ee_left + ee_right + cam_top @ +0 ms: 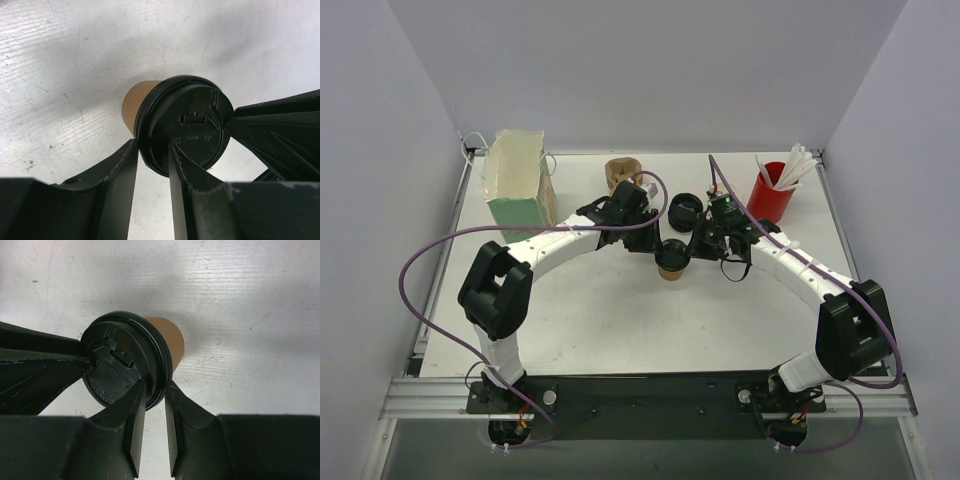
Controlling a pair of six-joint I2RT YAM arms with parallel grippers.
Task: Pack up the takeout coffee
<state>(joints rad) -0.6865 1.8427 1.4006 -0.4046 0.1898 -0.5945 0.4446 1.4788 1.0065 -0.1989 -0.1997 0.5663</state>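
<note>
Finding: the small brown kraft-paper cup (672, 268) with its round black plastic lid (190, 125) stands upright at mid-table, long axis vertical, directly between my two hands. My left gripper (154, 150) is part open across the lid's rim from the left side. My right gripper (156, 390) straddles the opposite rim with its jaws narrow; I cannot tell whether it grips. The open green-and-tan paper bag (520, 185) lies rear-left, nearer my left arm.
</note>
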